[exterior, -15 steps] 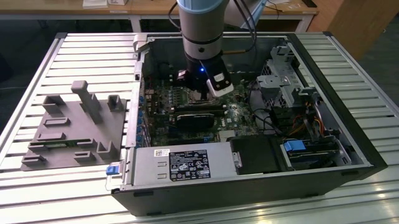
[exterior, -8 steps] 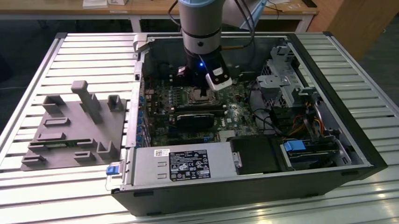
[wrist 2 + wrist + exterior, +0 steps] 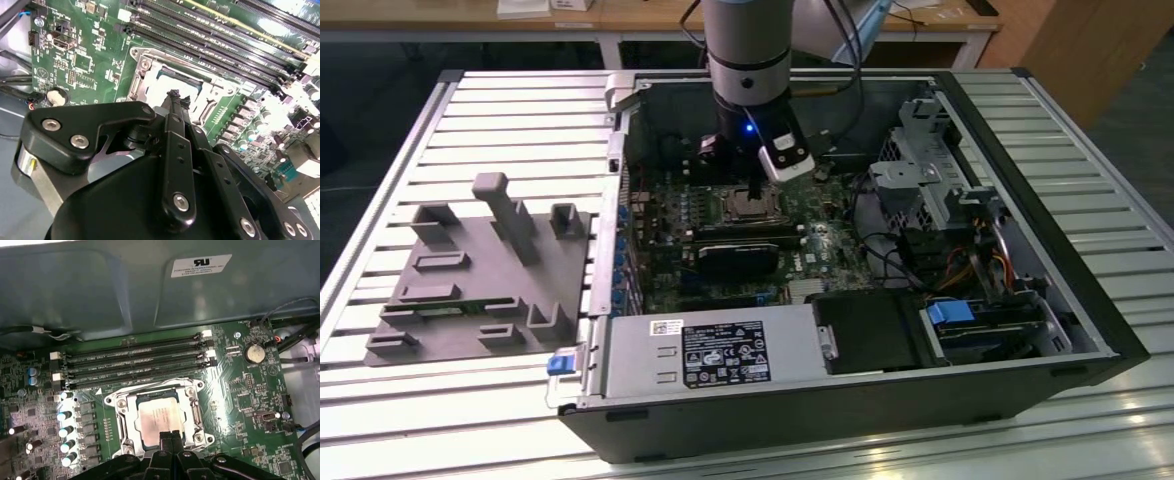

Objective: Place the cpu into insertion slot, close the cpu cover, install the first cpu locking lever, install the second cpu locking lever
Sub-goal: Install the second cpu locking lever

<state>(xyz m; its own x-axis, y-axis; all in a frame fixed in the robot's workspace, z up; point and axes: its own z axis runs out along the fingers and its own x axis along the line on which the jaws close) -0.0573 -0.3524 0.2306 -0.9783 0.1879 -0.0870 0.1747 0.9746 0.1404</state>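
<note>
Claw (image 3: 170, 436) fingers pressed together, tips meeting in a single dark point with nothing pinched between them, poised low over one edge of the cpu (image 3: 159, 417). The cpu, dull silver top upward, already lies inside the insertion slot (image 3: 121, 416), framed on all sides by silvery metal; whether that frame is the cpu cover lying flat over the chip's margin or the bare socket rim cannot be told from these views. In the second wrist view the claw (image 3: 173, 95) tip stands just above the bright chip surface, and contact or a small gap cannot be distinguished. The exterior view shows the arm (image 3: 749, 60) reaching down into the open computer case (image 3: 1067, 290), which rests on the slatted bench (image 3: 480, 110).

Risks, as judged: a tip pressing on the chip off-centre may tilt it in the socket and bend the contacts beneath. A sideways sweep may scrape the metal top or catch the frame edge. The memory slots (image 3: 135, 360) stand near the socket, and the green board (image 3: 240, 390) around it carries small parts that a drifting finger could strike.
</note>
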